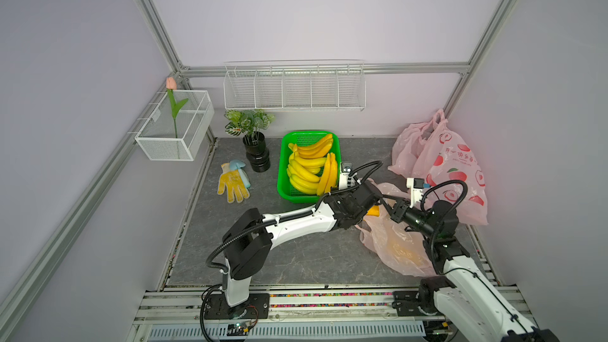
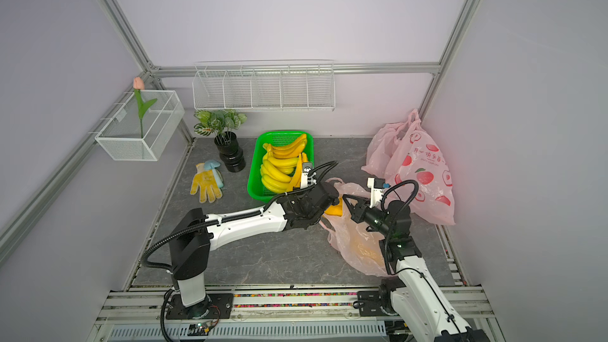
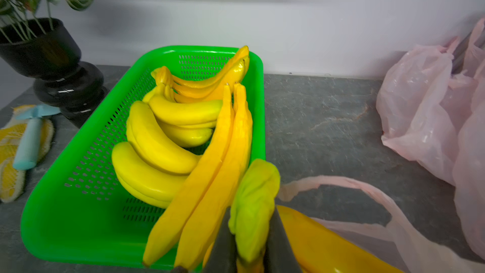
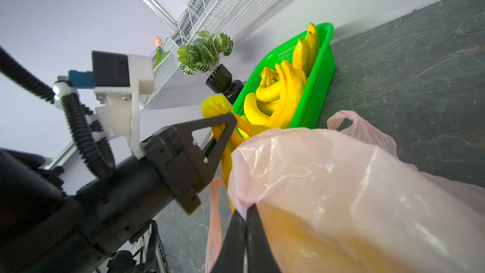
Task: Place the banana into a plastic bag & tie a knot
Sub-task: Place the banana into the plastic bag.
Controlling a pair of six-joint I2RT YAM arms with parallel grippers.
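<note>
While right jaws pinch the limp bag's [image 4: 341, 193] rim, left jaws clamp the banana's [image 3: 254, 206] stiff crown, apparently beside the basket [image 3: 65, 219].

Bright, even light, soft shadows, warped wrist views (glare on plastic bag [image 4: 367, 177]).

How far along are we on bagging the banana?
Done: the banana is only partway into the pink bag, yellow showing through. In hand: left gripper grips its green stem at the mouth; right gripper pinches the bag's rim. Left: get the rest of it in, release the stem, then tie the loose handles; no knot yet.
</note>
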